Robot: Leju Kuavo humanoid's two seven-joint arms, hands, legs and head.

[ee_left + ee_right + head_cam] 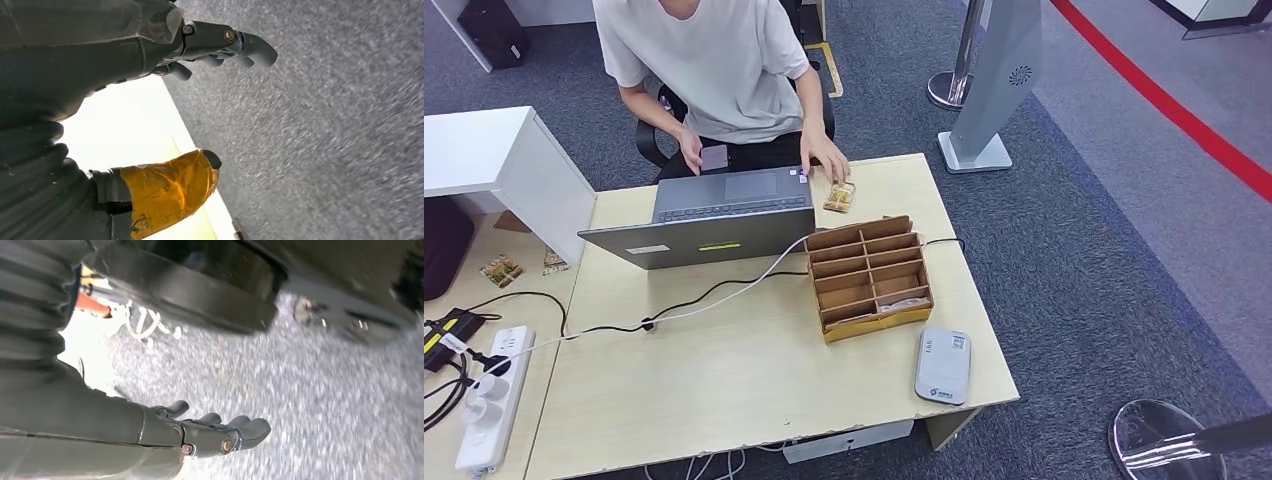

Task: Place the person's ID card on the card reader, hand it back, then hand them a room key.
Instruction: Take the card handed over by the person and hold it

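ID card [714,157] in the person's hand [690,150], beyond the tabletop's [724,380] far edge.
Card reader [943,365] lies at the near right corner, beside the cardboard organizer [868,276]. Left robot hand [150,55] and right robot hand [200,432] hang over carpet, fingers apart, holding nothing.

Office/reception setup: grey carpet [1064,250], counter [724,370] w/ laptop [724,215], card reader [943,365], compartmented card box [868,276], queue barrier post [959,60].

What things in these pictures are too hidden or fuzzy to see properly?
- Laptop screen: head view shows its back.
- Card in the person's hand: print too small.
- Organizer box slots: dividers hide most contents.
- Power strip: partly covered by plugs.
- Left hand, right hand: wrist views, floor blurred.
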